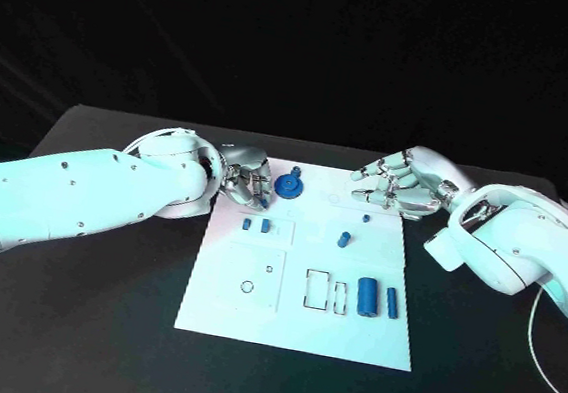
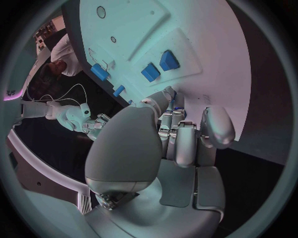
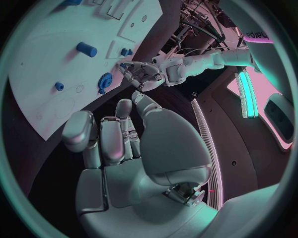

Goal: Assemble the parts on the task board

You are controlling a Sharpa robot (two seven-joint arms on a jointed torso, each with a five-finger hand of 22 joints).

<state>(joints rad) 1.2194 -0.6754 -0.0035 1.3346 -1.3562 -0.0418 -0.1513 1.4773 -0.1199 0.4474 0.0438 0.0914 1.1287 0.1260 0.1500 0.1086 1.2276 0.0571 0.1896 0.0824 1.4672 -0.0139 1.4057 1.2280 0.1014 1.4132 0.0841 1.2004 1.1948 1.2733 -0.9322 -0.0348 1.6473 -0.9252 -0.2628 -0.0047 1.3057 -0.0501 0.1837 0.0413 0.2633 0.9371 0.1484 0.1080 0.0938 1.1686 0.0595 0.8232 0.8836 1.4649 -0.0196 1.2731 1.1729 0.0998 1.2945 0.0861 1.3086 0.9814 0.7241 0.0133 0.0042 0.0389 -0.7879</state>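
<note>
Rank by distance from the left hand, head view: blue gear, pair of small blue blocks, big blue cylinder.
From the left hand:
1. Blue gear, right at its fingertips, far end of the board.
2. Pair of small blue blocks, just nearer the robot, left part of the board.
3. Big blue cylinder, right side of the board, near end.

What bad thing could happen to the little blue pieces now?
The left hand has its fingers right at the blue gear; a clumsy move might knock it off its spot on the task board. The right hand hovers at the board's far edge and might nudge the small blue peg nearby.
</note>
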